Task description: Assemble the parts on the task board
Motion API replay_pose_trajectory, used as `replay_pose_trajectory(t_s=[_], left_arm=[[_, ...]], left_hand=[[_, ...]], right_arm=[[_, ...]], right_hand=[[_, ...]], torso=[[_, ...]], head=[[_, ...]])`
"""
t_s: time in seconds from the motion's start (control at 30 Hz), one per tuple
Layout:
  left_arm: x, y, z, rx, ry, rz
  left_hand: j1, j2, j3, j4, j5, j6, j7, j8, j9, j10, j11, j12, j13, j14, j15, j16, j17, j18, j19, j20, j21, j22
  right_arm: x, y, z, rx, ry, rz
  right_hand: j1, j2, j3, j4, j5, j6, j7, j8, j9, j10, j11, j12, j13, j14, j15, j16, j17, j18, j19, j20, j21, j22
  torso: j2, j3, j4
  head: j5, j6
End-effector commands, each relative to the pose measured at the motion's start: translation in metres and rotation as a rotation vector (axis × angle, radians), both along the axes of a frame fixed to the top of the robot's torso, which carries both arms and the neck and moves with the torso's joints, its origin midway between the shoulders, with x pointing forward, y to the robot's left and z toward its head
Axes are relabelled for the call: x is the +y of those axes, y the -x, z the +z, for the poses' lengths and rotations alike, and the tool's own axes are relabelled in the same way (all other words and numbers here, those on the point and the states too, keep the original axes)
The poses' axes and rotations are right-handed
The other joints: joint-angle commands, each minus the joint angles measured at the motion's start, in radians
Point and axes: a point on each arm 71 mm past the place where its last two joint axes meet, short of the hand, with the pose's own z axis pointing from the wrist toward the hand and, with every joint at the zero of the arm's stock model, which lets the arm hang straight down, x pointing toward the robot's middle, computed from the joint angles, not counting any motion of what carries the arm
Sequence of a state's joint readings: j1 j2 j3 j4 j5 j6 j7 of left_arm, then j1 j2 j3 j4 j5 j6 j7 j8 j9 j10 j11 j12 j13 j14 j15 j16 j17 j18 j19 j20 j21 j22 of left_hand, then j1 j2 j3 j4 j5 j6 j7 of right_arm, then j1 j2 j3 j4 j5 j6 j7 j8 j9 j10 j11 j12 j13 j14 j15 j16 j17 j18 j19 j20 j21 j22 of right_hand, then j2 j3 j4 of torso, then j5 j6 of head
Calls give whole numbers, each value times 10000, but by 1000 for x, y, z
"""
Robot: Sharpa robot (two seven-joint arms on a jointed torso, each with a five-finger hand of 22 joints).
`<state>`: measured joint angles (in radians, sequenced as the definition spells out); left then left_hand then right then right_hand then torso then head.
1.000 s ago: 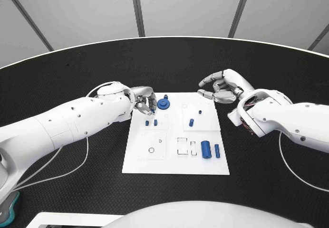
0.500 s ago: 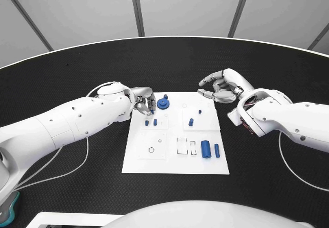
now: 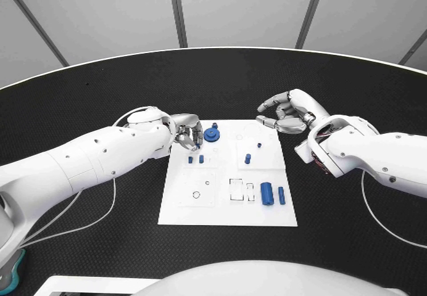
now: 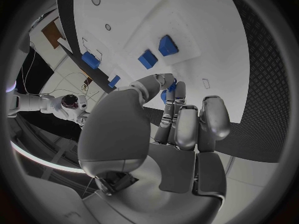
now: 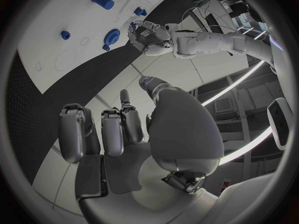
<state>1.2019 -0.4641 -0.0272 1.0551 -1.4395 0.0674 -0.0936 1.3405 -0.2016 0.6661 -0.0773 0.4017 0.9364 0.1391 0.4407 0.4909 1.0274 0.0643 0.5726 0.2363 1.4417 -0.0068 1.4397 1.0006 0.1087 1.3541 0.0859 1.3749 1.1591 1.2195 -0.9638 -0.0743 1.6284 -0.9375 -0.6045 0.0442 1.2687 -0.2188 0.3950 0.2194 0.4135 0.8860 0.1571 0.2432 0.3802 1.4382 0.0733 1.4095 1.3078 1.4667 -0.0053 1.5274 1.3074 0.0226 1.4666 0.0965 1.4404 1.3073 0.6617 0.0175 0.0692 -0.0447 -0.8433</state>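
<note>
Black bench (image 3: 107, 86) carries the white task board (image 3: 223, 209). I see my left hand (image 3: 185, 132) with fingers (image 4: 176, 115) curled, pinching a small blue part (image 4: 169, 87) over the board's far corner. Right hand (image 3: 286, 113) hangs just off the opposite corner, fingers (image 5: 112, 132) curled, holding nothing.

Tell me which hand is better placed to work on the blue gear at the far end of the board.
Probably left. The left hand is at the board's far left corner, right beside the gear. The right hand hangs off the far right corner, farther away.
</note>
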Motion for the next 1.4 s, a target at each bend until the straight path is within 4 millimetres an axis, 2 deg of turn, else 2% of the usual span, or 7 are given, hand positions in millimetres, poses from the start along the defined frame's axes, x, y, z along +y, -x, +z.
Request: replay_pose_trajectory(t_s=[0.03,0.37,0.73,0.8,0.9,1.17,1.4], left_arm=[[-1,1,0,31,-6,-35],[-1,1,-1,69,-33,-83],[0,0,-1,43,-104,1],[0,0,-1,52,-125,21],[0,0,-1,51,-137,41],[1,-1,-1,43,-150,76],[2,-1,-2,34,-161,114]], left_hand=[[-12,84,-21,-23,-62,57,0,-60,3,83,17,-64,10,-74,-14,-63,-14,-170,-7,-17,-53,2],[-12,100,-81,-37,-106,116,-27,-78,22,154,-9,-83,40,-161,-29,-148,-320,-167,-25,-16,-70,-19],[-55,79,-164,-34,-138,83,-26,-128,34,127,-5,-133,59,-104,-30,-84,-26,-147,-78,-22,-120,-106],[-117,48,-223,-12,-134,-52,16,-236,16,2,31,-249,39,37,5,74,602,-120,-161,-17,-201,-248],[-160,12,-279,-2,-121,-316,104,-444,-30,-175,125,-445,-4,128,79,207,1092,-97,-241,26,-289,-387],[-187,-67,-322,-9,-110,-722,176,-856,-136,-246,219,-719,-60,52,165,201,1017,-71,-305,120,-377,-514],[-187,-77,-324,-12,-105,-761,181,-901,-146,-241,224,-747,-64,30,170,186,957,-67,-313,127,-388,-531]], right_arm=[[0,0,0,0,1,-1],[0,0,0,3,5,-8],[-1,0,0,4,5,-15],[-1,0,0,3,5,-17],[-1,0,0,1,5,-20],[-1,0,0,-2,5,-30],[-1,0,0,-2,7,-37]], right_hand=[[80,39,43,0,46,10,-32,65,-1,37,-65,34,1180,863,-50,3,1916,114,521,-65,-21,1641],[80,39,43,0,46,10,-32,65,-1,37,-65,34,1180,863,-50,3,1916,114,521,-65,-21,1641],[80,39,43,0,46,10,-32,65,-1,37,-65,34,1180,863,-50,3,1916,114,521,-65,-21,1641],[80,39,43,0,46,10,-32,65,-1,37,-65,34,1180,863,-50,3,1916,114,521,-65,-21,1641],[80,39,43,0,46,10,-32,65,-1,37,-65,34,1180,863,-50,3,1916,114,521,-65,-21,1641],[79,29,54,5,53,10,-31,71,-7,29,-65,22,1168,860,-52,-9,1901,117,519,-69,-38,1634],[79,29,54,5,53,10,-31,71,-7,29,-65,22,1168,860,-52,-9,1901,117,519,-69,-38,1634]], torso=[[3,-1,6],[5,-6,9],[9,-9,10],[8,-8,8],[8,-6,3],[6,-6,9],[3,-8,9]], head=[[-7,-13],[-22,-22],[-24,-25],[-25,-25],[-26,-26],[-33,-44],[-34,-55]])
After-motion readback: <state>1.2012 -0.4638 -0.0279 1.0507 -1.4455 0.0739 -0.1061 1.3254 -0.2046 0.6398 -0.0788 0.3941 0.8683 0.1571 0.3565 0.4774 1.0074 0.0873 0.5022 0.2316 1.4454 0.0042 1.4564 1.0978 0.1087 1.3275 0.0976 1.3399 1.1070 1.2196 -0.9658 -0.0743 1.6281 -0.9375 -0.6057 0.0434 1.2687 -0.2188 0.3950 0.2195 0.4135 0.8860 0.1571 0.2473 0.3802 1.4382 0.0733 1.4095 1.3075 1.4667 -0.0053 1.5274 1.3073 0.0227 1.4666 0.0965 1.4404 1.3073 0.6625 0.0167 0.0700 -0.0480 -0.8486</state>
